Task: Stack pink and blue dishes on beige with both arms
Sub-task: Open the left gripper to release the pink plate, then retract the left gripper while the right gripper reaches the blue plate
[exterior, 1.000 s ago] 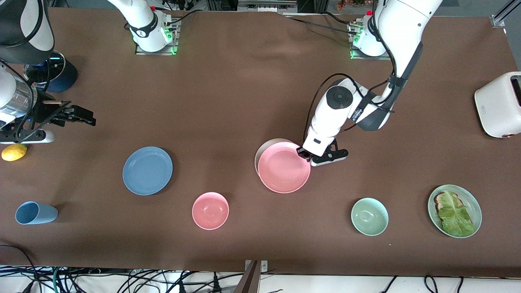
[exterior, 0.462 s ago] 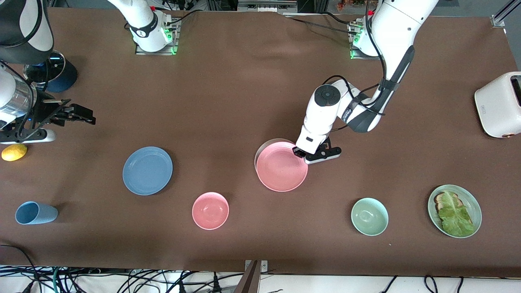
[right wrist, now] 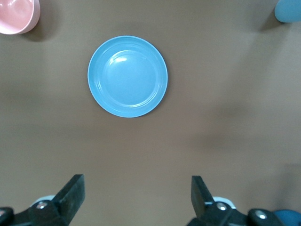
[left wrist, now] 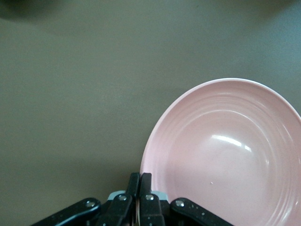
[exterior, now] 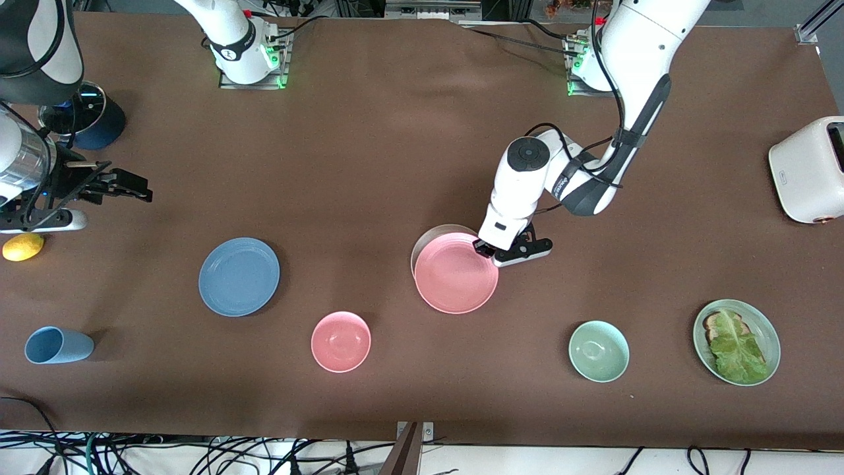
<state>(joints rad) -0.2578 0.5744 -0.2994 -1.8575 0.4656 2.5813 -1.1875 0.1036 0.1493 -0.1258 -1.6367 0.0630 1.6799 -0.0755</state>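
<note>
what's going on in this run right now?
The left gripper is shut on the rim of the pink plate, holding it over the beige plate, which peeks out from under it. The blue plate lies untouched on the table toward the right arm's end. The right gripper waits open, up in the air at that end, with the blue plate in its wrist view. Blue has not yet been stacked.

Left hand [left wrist: 139, 200] clamped on rim of pink plate [left wrist: 225, 155], fingers [left wrist: 146, 188] pressed together at plate edge. Plate over brown desk [left wrist: 70, 103].
</note>
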